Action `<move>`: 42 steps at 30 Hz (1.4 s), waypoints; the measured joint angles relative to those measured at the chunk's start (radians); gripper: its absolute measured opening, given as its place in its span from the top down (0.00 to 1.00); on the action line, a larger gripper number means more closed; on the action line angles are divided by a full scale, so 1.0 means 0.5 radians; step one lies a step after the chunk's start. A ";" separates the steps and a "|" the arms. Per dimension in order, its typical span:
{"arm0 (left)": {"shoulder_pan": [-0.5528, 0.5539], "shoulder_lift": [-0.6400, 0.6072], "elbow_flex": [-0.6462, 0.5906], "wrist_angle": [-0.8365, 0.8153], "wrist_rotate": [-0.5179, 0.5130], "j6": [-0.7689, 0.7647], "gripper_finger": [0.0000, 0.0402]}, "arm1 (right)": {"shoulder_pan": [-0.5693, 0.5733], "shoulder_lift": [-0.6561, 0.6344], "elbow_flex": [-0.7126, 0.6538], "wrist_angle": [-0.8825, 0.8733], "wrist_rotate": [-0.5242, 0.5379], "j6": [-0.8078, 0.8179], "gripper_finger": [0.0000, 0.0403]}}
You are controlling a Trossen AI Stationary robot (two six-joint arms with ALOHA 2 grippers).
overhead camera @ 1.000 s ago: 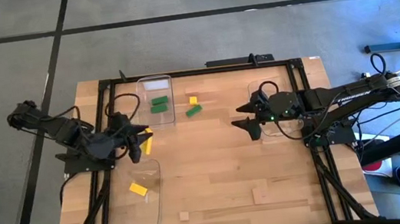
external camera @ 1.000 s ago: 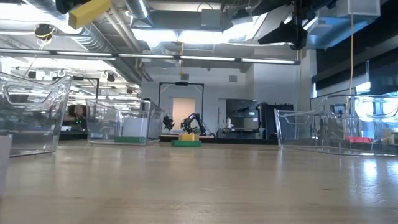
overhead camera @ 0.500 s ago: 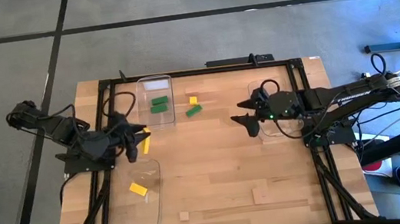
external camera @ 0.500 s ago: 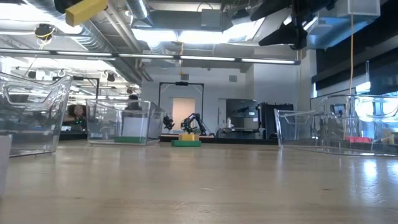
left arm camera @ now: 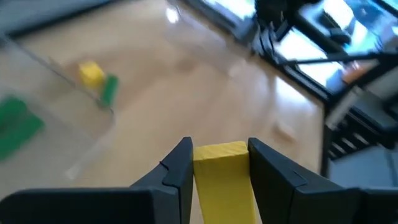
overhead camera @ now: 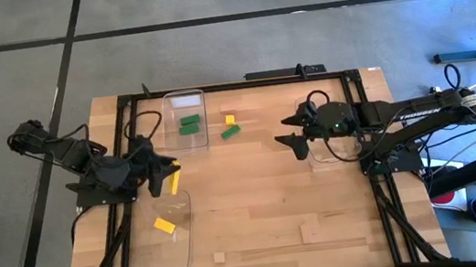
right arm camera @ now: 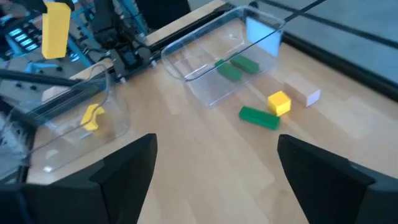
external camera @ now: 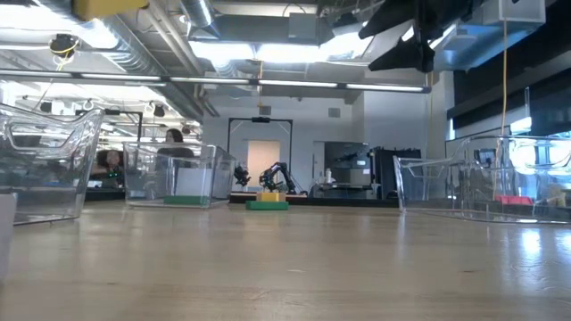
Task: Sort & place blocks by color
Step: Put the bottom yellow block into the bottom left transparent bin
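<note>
My left gripper (overhead camera: 168,172) hangs above the table's left side, shut on a yellow block (left arm camera: 221,169), just beyond the far edge of the near-left clear tray (overhead camera: 180,252). One yellow block (overhead camera: 164,224) lies in that tray. The far tray (overhead camera: 183,97) holds two green blocks (overhead camera: 188,123). A green block (overhead camera: 231,133), a yellow cube (overhead camera: 230,119) and a tan cube (right arm camera: 305,94) lie loose on the wood beside it. My right gripper (overhead camera: 290,136) hovers open over the table's right half, with nothing between its fingers. My left gripper pinches the yellow block's two opposite sides (left arm camera: 199,165) between its two fingers. The fingers (left arm camera: 179,171) come from the table's left, slanting downward, and lie across the block. The block's free end (left arm camera: 219,149) sticks out well away from the fingertips. The block is lifted clear, high above the table (external camera: 107,7).
A third clear tray (overhead camera: 328,151) sits under my right arm. Two tan pieces (overhead camera: 219,258) (overhead camera: 311,232) lie near the front edge. Black frame rails (overhead camera: 213,87) border the table. Bare wood spreads across the middle.
My left gripper has rolled about its own axis while staying in place. The yellow block has turned with it, from tilted to nearly level in the low view.
</note>
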 joint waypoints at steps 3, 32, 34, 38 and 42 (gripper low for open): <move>-0.001 0.005 0.000 -0.084 0.184 -0.152 0.72 | -0.013 0.000 0.000 -0.010 -0.057 0.002 0.17; -0.659 1.431 0.000 -0.022 1.144 0.220 0.72 | -0.014 0.000 0.000 -0.013 0.014 0.223 0.17; -0.660 1.498 0.000 -0.019 1.160 0.298 0.72 | -0.014 0.000 0.000 -0.013 0.014 0.222 0.17; -0.647 1.616 0.000 0.004 1.197 0.477 0.72 | -0.021 0.001 0.000 -0.013 0.015 0.221 0.17; -0.605 1.688 0.000 0.031 1.261 0.572 0.70 | -0.041 0.001 0.000 -0.013 0.016 0.221 0.17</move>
